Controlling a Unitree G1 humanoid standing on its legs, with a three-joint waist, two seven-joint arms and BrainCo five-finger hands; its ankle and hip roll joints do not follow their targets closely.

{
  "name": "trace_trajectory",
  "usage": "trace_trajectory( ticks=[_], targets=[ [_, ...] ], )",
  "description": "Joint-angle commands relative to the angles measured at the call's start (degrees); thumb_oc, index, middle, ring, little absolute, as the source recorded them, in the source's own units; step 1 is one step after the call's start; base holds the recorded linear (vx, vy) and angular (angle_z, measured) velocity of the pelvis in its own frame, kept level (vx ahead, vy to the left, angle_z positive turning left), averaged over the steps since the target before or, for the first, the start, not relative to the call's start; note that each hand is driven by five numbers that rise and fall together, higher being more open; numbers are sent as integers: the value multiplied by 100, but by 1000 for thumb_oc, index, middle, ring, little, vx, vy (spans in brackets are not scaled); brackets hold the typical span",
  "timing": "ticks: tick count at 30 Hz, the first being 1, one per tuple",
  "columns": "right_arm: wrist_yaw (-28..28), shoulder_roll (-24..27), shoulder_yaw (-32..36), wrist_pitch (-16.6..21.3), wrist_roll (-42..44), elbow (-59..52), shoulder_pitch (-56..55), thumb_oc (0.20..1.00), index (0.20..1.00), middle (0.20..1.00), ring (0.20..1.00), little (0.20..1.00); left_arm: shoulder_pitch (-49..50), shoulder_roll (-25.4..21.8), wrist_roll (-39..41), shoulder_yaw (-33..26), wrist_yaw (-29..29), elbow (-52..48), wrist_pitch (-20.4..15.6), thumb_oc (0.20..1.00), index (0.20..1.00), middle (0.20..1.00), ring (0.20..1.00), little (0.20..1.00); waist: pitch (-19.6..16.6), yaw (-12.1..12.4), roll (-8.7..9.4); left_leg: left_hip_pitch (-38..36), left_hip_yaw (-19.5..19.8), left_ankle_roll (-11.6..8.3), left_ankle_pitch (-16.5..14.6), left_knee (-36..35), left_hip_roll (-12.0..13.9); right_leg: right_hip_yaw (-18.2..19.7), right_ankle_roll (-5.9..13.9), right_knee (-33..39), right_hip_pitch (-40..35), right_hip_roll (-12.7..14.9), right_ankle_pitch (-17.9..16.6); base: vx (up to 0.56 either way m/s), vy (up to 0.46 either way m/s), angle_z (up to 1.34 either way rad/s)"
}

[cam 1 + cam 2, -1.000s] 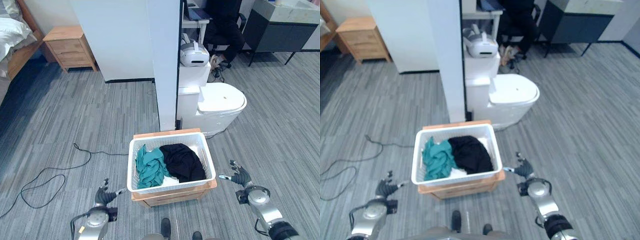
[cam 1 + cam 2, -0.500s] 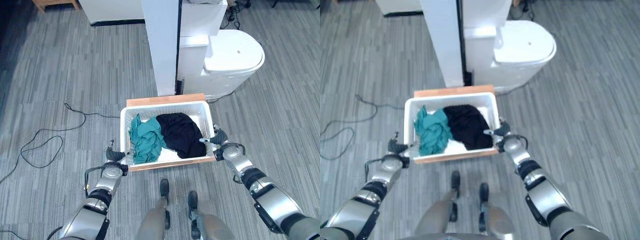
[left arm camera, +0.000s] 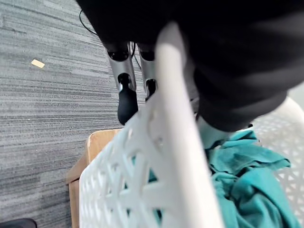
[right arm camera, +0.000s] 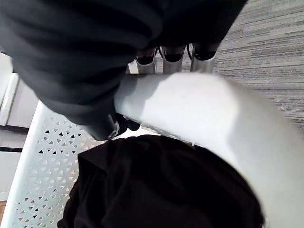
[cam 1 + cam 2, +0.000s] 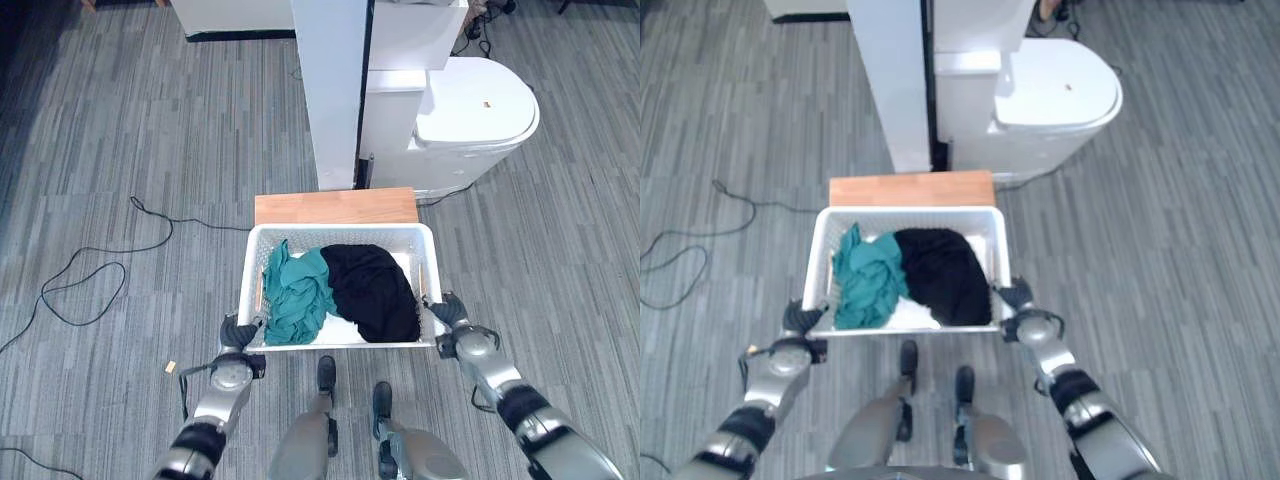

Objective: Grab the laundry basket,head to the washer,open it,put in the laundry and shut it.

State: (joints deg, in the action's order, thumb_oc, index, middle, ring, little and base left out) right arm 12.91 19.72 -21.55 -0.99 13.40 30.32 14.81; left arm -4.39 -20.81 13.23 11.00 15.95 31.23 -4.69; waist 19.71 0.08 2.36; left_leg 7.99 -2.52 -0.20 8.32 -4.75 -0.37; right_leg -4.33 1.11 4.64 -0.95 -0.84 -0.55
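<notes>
Down near the robot's feet: left robot hand (image 5: 238, 352) and right robot hand (image 5: 455, 322), fingers curled over the rims of the white laundry basket (image 5: 256, 268), 1 on each side. Inside, teal cloth (image 5: 295, 295) beside black cloth (image 5: 372, 290). Just behind and partly under, a wooden surface (image 5: 335, 206). Farther back, a white toilet (image 5: 475, 108).

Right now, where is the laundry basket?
In the left eye view the laundry basket is low in the middle, held between the left hand and right hand, just in front of the wooden stand.
</notes>
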Motion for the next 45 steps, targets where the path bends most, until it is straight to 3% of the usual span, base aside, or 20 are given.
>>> trace_trajectory(
  ticks=[1,8,14,18,20,22,24,26,27,28,30,31,33,35,36,37,38,40,42,45],
  targets=[
    [-422,43,467,713,-37,-1010,-293,200,200,200,200,200,77,33,262,-304,-307,-350,-438,200,200,200,200,200,-520,-38,191,-649,-268,-161,-597,-25,217,150,360,-45,289,385,-175,39,-163,-3],
    [-661,174,1093,881,-181,-2330,-1492,200,200,200,200,200,930,112,426,-415,-687,-1496,-387,200,200,200,200,200,-717,-257,172,-907,-211,-201,-635,80,285,475,279,36,102,198,-100,-19,-95,-10],
    [-811,253,1304,984,60,-2828,-1753,200,200,200,200,200,984,124,452,-197,-789,-2134,-478,200,200,200,200,200,-767,-485,127,-805,698,-115,-963,372,-119,1157,365,16,251,127,-312,-51,88,-72],
    [-915,269,1474,1029,224,-3065,-1938,200,200,200,200,200,1039,18,272,-78,-919,-2371,-492,200,200,200,200,200,-917,-746,65,-1043,338,1,-1027,244,-132,1577,471,-14,336,78,-432,13,138,-80],
    [-960,171,1555,1089,439,-3329,-2002,200,200,200,200,200,997,-83,202,-32,-915,-2520,-535,200,200,200,200,200,-903,-953,64,-1228,-313,81,-1080,104,-102,2021,630,-146,534,-42,-571,-48,160,-98],
    [-996,115,1520,1138,543,-3446,-1910,200,200,200,200,200,912,-109,222,-30,-844,-2621,-580,200,200,200,200,200,-845,-1006,69,-1275,-754,116,-1128,98,-65,2101,724,-291,770,-124,-654,-97,53,-106],
    [-967,61,1447,1182,597,-3505,-1751,200,200,200,200,200,763,-137,244,-26,-722,-2694,-624,200,200,200,200,200,-816,-889,65,-1304,-1243,83,-1165,91,62,1288,716,-362,974,86,-594,-78,-79,-313],
    [-991,36,1376,1170,483,-3564,-1716,200,200,200,200,200,704,-120,246,-50,-712,-2677,-650,200,200,200,200,200,-849,-844,39,-1429,-1712,26,-1215,147,216,50,569,-451,1040,393,-404,50,-153,-204],
    [-1004,-2,1288,1179,439,-3565,-1687,200,200,200,200,200,737,-87,333,-109,-678,-2650,-662,200,200,200,200,200,-908,-676,-54,-1607,-2131,-84,-1307,144,411,-1231,533,-580,908,710,-136,104,-197,-152],
    [-1018,-12,1262,1173,421,-3565,-1691,200,200,200,200,200,773,-63,332,-109,-701,-2633,-644,200,200,200,200,200,-940,-633,-65,-1651,-2305,-112,-1305,147,459,-1645,505,-615,831,822,-104,100,-147,-224],
    [-1018,-11,1262,1170,420,-3570,-1698,200,200,200,200,200,776,-61,332,-107,-702,-2631,-646,200,200,200,200,200,-934,-634,-68,-1664,-2304,-117,-1305,144,463,-1649,505,-617,819,819,-98,63,-93,-220],
    [-1053,-43,1271,1144,370,-3536,-1785,200,200,200,200,200,843,-8,239,-64,-782,-2544,-597,200,200,200,200,200,-1022,-696,-56,-1816,-2589,-165,-1375,205,505,-1752,486,-643,788,855,-100,194,-208,-94],
    [-1075,-49,1335,1148,416,-3553,-1944,200,200,200,200,200,888,29,145,-6,-883,-2472,-580,200,200,200,200,200,-1086,-796,-62,-1903,-2618,-221,-1516,479,595,-1431,471,-465,683,726,-122,279,-263,-28],
    [-1084,12,1329,1154,513,-3543,-2010,200,200,200,200,200,899,72,158,68,-924,-2462,-583,200,200,200,200,200,-1074,-845,-82,-1808,-2573,-382,-1487,1368,863,-1193,342,-297,459,534,-78,250,-291,-54],
    [-1074,90,1286,1157,533,-3512,-1973,200,200,200,200,200,886,92,174,117,-900,-2452,-580,200,200,200,200,200,-1013,-789,-77,-1603,-2346,-463,-1298,2031,1019,-1066,223,-232,320,410,-32,186,-328,-77],
    [-1033,216,1214,1115,548,-3446,-1884,200,200,200,200,200,880,124,328,220,-839,-2473,-604,200,200,200,200,200,-897,-601,22,-1120,-1569,-319,-1060,2656,788,-852,52,-151,175,331,-9,115,-224,-84],
    [-1033,215,1216,1115,549,-3446,-1883,200,200,200,200,200,877,122,329,221,-839,-2471,-605,200,200,200,200,200,-904,-610,21,-1097,-1557,-317,-1066,2676,791,-864,52,-150,182,332,-9,112,-138,-109],
    [-1079,263,1172,1057,534,-3426,-1869,200,200,200,200,200,941,177,375,265,-830,-2449,-604,200,200,200,200,200,-833,-402,106,-696,-790,-161,-1383,2586,250,-547,79,-166,27,323,69,188,-34,-141],
    [-1113,264,1204,1054,601,-3408,-1931,200,200,200,200,200,1023,200,378,286,-867,-2416,-567,200,200,200,200,200,-806,-298,174,-464,-588,-96,-1489,2136,106,-373,148,-170,-94,368,137,262,-16,-89],
    [-1072,248,1239,1049,627,-3347,-2003,200,200,200,200,200,1153,210,364,267,-901,-2399,-497,200,200,200,200,200,-768,-143,109,-82,-379,-141,-935,1374,-33,-216,148,-110,-379,223,264,272,3,-27]
  ],
)
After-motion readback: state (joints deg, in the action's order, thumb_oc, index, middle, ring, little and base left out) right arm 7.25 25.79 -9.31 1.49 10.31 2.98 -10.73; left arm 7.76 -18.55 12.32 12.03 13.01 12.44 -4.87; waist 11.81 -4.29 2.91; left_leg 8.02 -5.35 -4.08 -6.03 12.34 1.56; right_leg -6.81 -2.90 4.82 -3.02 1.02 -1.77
